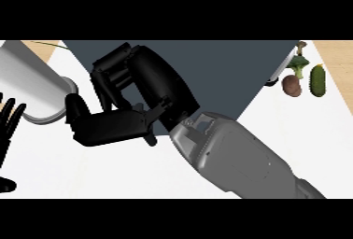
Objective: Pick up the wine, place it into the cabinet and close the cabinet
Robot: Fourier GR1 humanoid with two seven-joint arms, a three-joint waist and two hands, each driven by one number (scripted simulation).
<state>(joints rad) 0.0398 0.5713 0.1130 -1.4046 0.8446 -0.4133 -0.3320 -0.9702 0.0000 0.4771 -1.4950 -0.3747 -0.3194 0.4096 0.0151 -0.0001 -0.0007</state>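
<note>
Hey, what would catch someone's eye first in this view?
The robot's right black hand on its grey forearm fills the middle, fingers curled over the dark grey panel. At the left edge the left black hand rests, fingers up. Top right lie a green cucumber, a brown potato and broccoli.

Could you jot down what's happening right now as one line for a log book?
right hand: fingers curled, empty, at cabinet | left hand: open, resting, left edge | wine: not visible | vegetables: far right, untouched
</note>
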